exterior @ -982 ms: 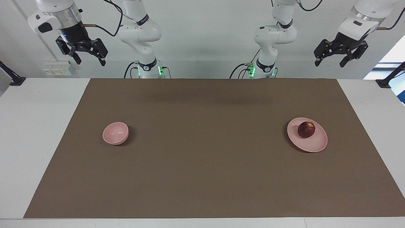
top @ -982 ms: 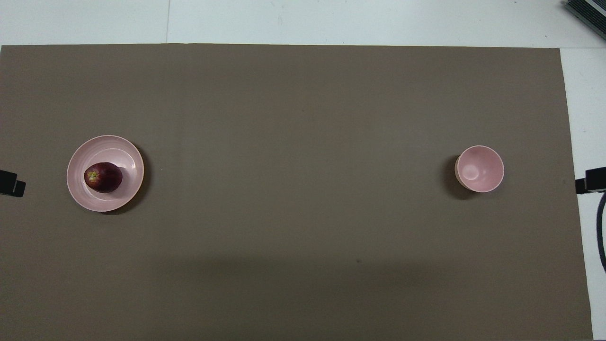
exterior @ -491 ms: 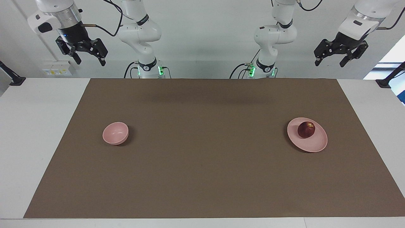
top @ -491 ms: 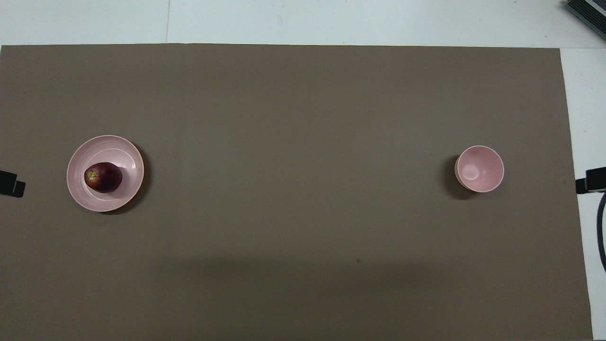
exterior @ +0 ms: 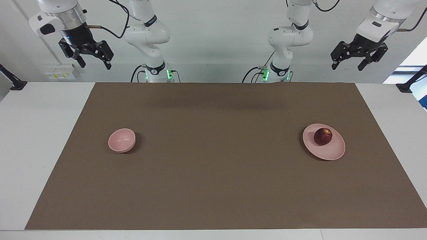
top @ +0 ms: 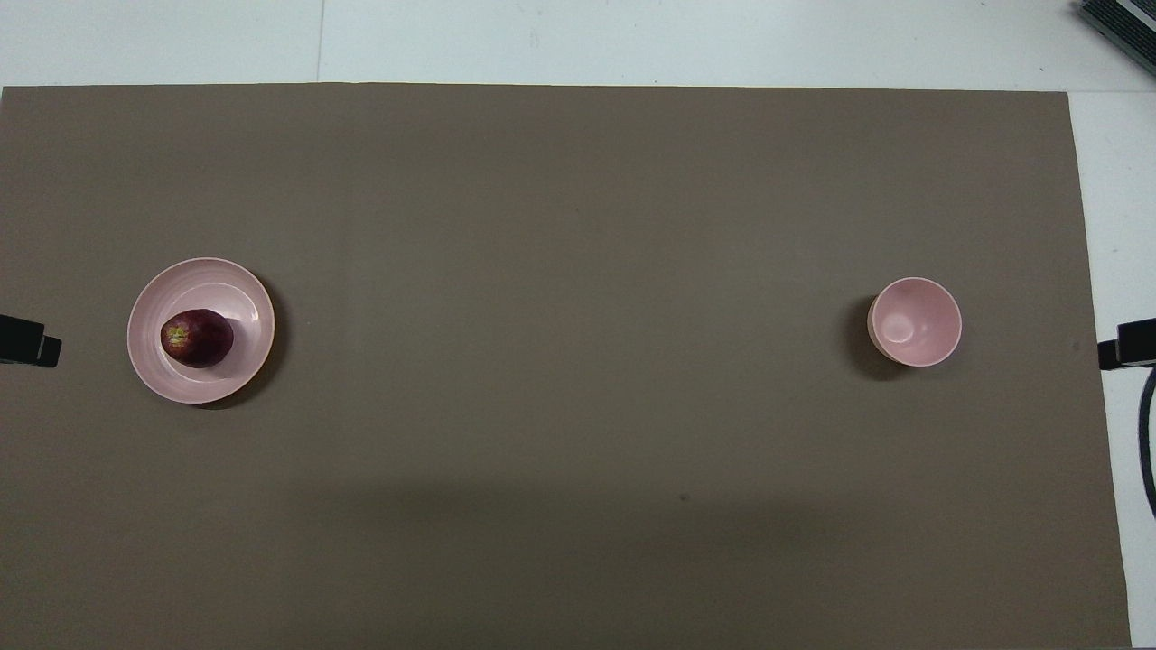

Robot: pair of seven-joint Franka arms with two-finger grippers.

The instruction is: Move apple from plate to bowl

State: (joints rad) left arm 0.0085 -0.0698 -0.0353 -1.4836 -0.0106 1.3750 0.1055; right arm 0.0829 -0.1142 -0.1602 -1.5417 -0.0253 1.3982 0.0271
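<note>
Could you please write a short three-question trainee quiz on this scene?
1. True or false: the apple lies in the bowl.
2. Which gripper hangs at the plate's end of the table: A, left gripper; B, right gripper?
3. Fill in: both dishes sit on a brown ___.

Key: 1 false, it lies on the plate; 2 A; 3 mat.

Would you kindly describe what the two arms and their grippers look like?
Both arms are glossy white with rounded joints, black rings and green lights at their bases. The left gripper and right gripper are black two-finger claws under silver-and-white wrists, trailed by black cables.
</note>
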